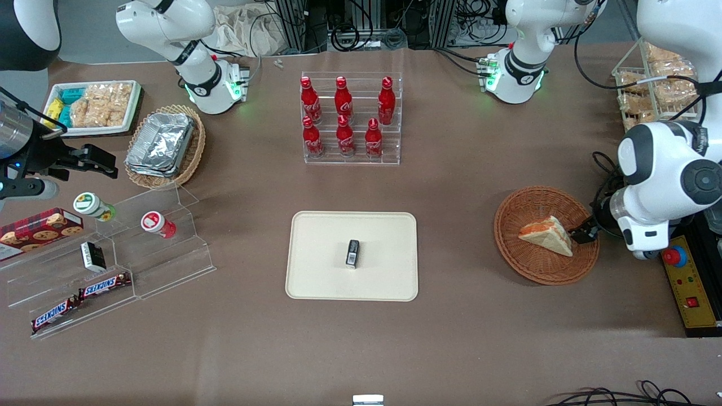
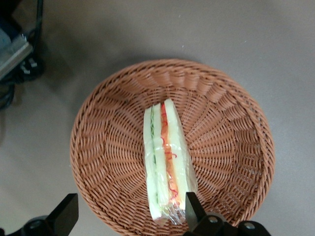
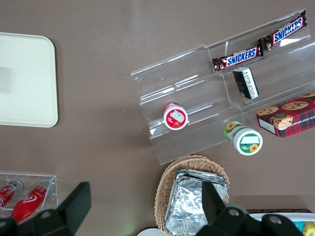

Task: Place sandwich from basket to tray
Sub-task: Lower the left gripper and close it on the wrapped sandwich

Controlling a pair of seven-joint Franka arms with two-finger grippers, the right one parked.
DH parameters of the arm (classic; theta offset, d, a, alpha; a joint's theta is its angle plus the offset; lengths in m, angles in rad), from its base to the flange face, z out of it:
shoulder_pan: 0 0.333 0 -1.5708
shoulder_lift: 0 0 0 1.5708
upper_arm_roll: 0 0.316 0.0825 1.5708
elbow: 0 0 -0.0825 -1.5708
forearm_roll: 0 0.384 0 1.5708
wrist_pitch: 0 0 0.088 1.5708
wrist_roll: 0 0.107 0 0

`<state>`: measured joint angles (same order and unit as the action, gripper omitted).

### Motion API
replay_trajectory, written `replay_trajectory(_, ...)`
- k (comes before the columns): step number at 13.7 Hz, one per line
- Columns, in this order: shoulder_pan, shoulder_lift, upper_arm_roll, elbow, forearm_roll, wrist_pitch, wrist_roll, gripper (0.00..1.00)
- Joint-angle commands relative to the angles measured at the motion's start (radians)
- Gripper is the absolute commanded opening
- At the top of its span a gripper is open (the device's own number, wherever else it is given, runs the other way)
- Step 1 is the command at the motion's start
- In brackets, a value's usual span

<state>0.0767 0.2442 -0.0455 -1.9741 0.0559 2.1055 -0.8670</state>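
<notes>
The hand (image 2: 129, 216) hangs over the basket (image 2: 224, 105) with its two fingers (image 2: 66, 212) spread wide and grasping nothing; one finger is out over the basket's rim, the other just beside the near end of the sandwich (image 2: 167, 164). In the front view the hand (image 1: 584, 232) sits low at the right of the frame, at the basket's (image 1: 527, 208) edge toward the working arm's end of the counter (image 1: 451, 338).

The sandwich (image 1: 548, 234) lies in the basket, its layers showing pale bread, a green strip and orange-red filling under clear wrap.

At mid-frame lies the tray (image 1: 321, 270) — cream, rounded at the corners — with a small dark packet (image 1: 352, 253) on its middle; its print is too small to read. Between basket and tray the brown counter is bare.

Above the tray in the frame, a clear tiered rack (image 1: 395, 158) holds six red Coca-Cola bottles (image 1: 344, 115). At the lower left, clear steps (image 1: 169, 265) carry two bars (image 1: 103, 284) reading SNICKERS, a red cookie box (image 1: 39, 227) and two small cups (image 1: 158, 224). Higher up the left side stand a tan basket (image 1: 194, 152) of foil containers (image 1: 161, 141) and a white tray (image 1: 131, 110) of snack packets.
</notes>
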Motion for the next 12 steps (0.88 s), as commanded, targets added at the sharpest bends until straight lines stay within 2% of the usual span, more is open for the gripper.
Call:
replay_trajectory(1, -0.011, 0.01, 0.001, -0.02, 0.021, 0.034, -0.079, 0.98)
replay_trajectory(4, -0.011, 0.023, 0.0, -0.043, 0.021, 0.074, -0.096, 0.98)
replay_trajectory(8, -0.018, 0.029, -0.001, -0.143, 0.021, 0.232, -0.128, 0.98)
replay_trajectory(12, -0.032, 0.044, -0.001, -0.189, 0.021, 0.312, -0.168, 0.98)
